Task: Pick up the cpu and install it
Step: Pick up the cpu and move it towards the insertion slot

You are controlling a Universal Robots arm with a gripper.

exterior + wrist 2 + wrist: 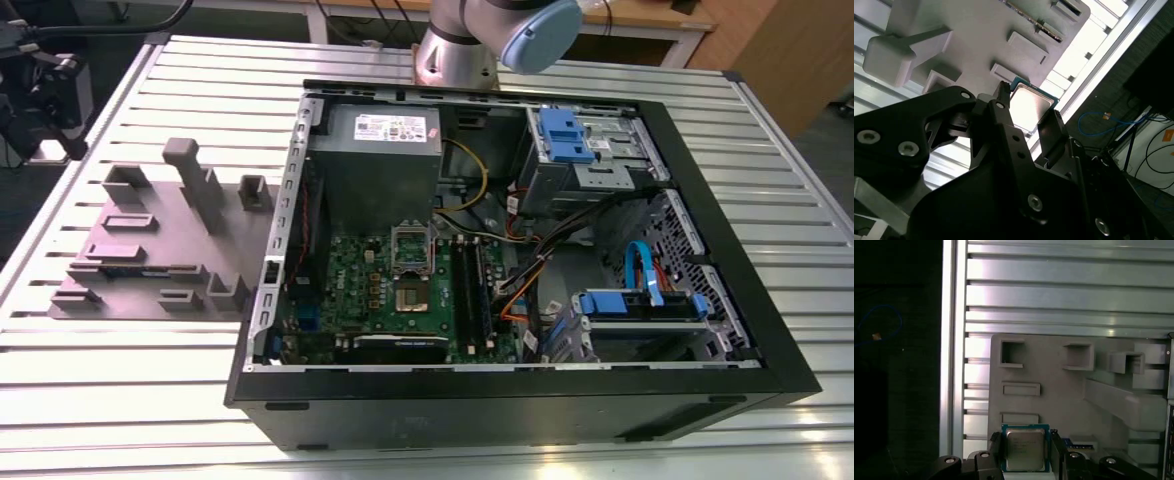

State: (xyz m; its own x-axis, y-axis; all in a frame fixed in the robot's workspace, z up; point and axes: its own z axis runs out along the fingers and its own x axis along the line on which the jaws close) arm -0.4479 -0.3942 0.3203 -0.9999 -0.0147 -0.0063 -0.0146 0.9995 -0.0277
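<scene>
In both wrist views the cpu [1025,449] [1029,106], a small flat square chip with a silvery top and thin blue-green rim, sits between my black fingers [995,450]. My gripper [1026,454] [1030,111] is shut on its two opposite edges. It hangs well above the grey moulded parts tray [1054,385] [979,35]. In the exterior view that tray [147,250] lies on the table to the view's left of the open computer case [521,400]. The motherboard's processor socket [411,292] lies in the case with its metal frame [411,248] flipped up.
The robot arm [494,40] rises behind the case. Inside the case are a grey power supply [380,150], black memory sticks [470,285], blue drive brackets [567,135] and loose cables [534,250]. The slatted metal table [134,360] ends near the tray at an edge [951,340].
</scene>
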